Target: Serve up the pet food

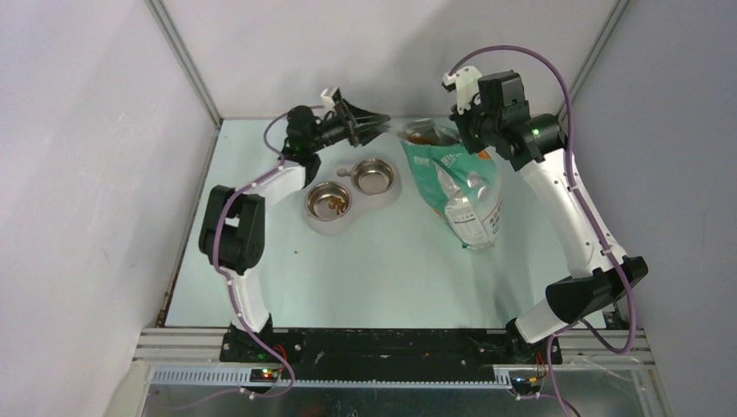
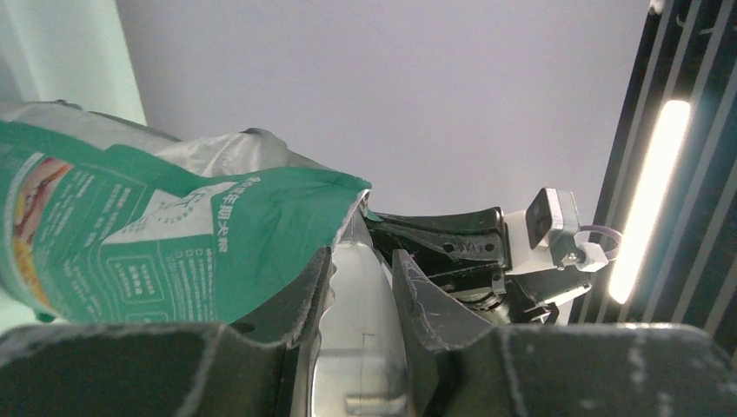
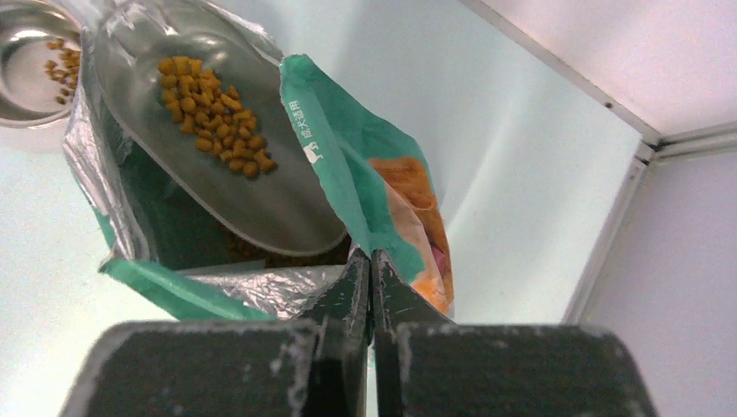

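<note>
Starting nearest the bases: two steel bowls sit side by side on the table (image 1: pixel 374 269). The left bowl (image 1: pixel 330 201) has a thin scatter of kibble (image 1: pixel 334 204). The right bowl (image 1: pixel 374 176) looks bare, though glare makes that uncertain. Just beyond and to the right, the bag (image 1: pixel 456 182) slumps with its mouth up and toward the far wall. At that mouth the right gripper (image 3: pixel 371 265) has its fingers pressed together on the far rim, pinching foil and print to hold the opening wide. The left gripper (image 2: pixel 356 300) comes in from the opposite side, clamped on the handle of the scoop (image 3: pixel 226 165). The scoop's bowl lies across the bag mouth with a modest load of kibble spread along its middle, and more shows deep in the bag. Judgement: the scoop is loaded and the next move is the carry to a bowl. Risks: the scoop is shallow and open-lipped, so any roll or a quick swing would send pellets onto the table. Its edge lies close to the bag rim, and a snag on lifting out would jolt the load. If the pinch on the thin rim slips, the mouth folds onto the scoop. The bag leans, so a tug could topple it.
</note>
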